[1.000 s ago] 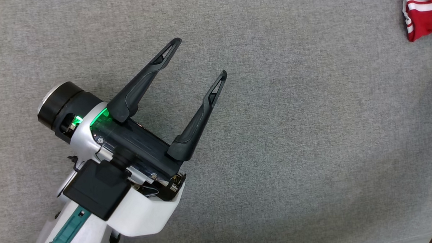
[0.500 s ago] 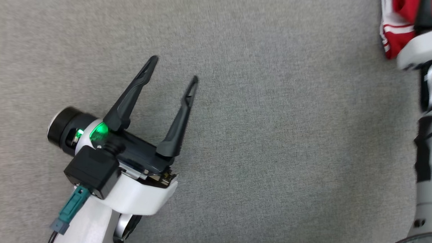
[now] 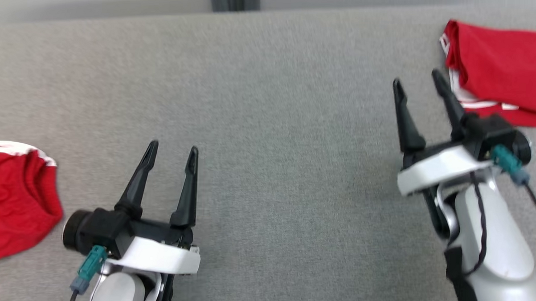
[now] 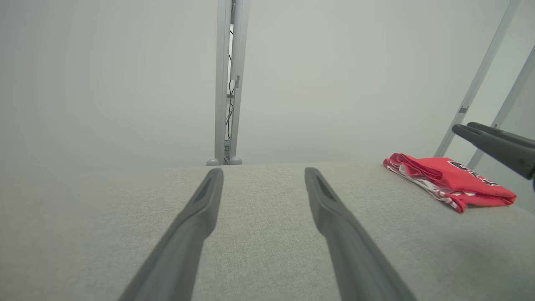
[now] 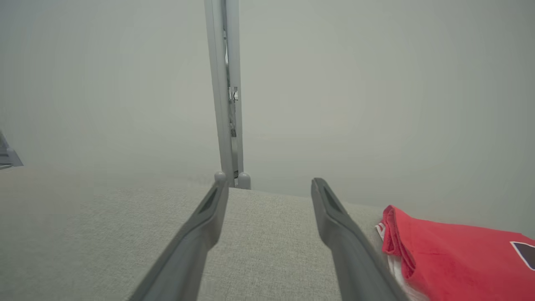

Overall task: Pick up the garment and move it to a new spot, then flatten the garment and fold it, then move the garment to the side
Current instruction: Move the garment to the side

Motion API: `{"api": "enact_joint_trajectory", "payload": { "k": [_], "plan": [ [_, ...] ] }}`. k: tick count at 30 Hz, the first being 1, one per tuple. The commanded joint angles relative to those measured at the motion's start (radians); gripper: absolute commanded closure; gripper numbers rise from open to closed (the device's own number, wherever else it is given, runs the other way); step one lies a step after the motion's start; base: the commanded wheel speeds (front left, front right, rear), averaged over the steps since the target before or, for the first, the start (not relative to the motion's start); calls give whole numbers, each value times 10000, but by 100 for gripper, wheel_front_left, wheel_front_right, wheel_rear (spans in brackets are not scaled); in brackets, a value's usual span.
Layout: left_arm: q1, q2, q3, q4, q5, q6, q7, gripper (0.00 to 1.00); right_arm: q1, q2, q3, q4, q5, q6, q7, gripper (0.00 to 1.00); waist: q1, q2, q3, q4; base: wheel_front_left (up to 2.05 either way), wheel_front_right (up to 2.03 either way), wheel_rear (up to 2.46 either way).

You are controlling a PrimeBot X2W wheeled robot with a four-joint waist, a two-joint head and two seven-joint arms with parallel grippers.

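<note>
Well, the two long dark fingers [image 3: 405, 119] of the right gripper [image 3: 416, 77] stand wide apart and hold nothing. Their tips are near the folded red garment [image 3: 498, 65] but do not touch it. On the other side, the left gripper [image 3: 173, 146] is spread open too, with nothing in it, over the bare grey table [image 3: 269, 124]. The garment lies at the far right of the table, well away from the middle. It looks flat and neatly folded, with white trim peeking out below. So I think the picking up, the folding and the move to the side are done, and the arms only need to pull back. Its long side seems to run left to right along the far edge of the table, though its right end goes out of sight. Its thick folded end points toward the middle. A second red heap [image 3: 12, 204] sits crumpled at the left edge, near the left gripper.
</note>
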Motion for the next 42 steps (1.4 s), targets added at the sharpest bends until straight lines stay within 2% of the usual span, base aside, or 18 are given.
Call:
{"api": "enact_joint_trajectory", "payload": {
  "k": [1, 10, 20, 26, 35, 42],
  "plan": [
    [250, -15, 97, 105, -16, 98, -48, 0, 521, -87, 81, -341, 47, -3, -6, 0, 0, 0, -927, 478, 0, 0, 0],
    [1409, -156, 516, -248, 354, 354, -55, 0, 3532, -82, -129, -2459, 345, -3, -6, 0, 0, 0, -2136, 801, 0, 0, 0],
    [2956, -238, 1138, -357, 418, 187, -57, 0, 5696, -78, -337, -3293, 930, -3, -6, 0, 0, 0, -3132, 764, 0, 0, 0],
    [3272, -259, 1461, -90, 315, 97, -58, 0, 6443, -76, -411, -3564, 911, -3, -6, 0, 0, 0, -3460, 848, 0, 0, 0],
    [3482, -260, 1491, 180, 95, 413, -58, 0, 6828, -76, -478, -3427, 954, -3, -6, 0, 0, 0, -3697, 864, 0, 0, 0],
    [3421, -261, 1502, 321, 352, 449, -59, 0, 7001, -76, -426, -3294, 1033, -3, -6, 0, 0, 0, -3785, 859, 0, 0, 0]
  ]
}}
